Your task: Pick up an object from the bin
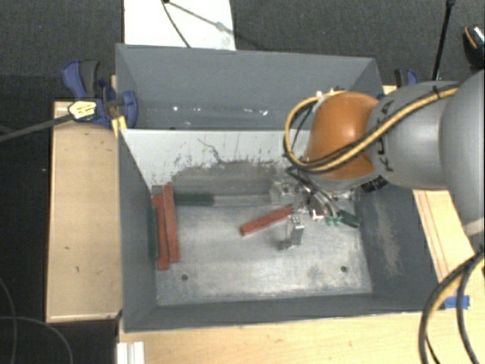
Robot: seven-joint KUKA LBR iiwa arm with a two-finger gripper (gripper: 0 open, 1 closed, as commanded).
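The pincer [294, 230] hangs at the right end of a reddish-brown stick [264, 223] lying aslant in the middle of the bin [227, 268]; spread or pinching, one cannot tell. The stick looks light and stiff, probably best taken across its narrow width.

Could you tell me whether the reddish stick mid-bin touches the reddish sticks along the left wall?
Apart. The camera view shows bare bin floor between the middle stick and the left-wall sticks.

A slim reddish-brown stick [264, 224] is lying near the middle of the bin [250, 275] floor, slanting across it, its right end sitting higher in view than its left.
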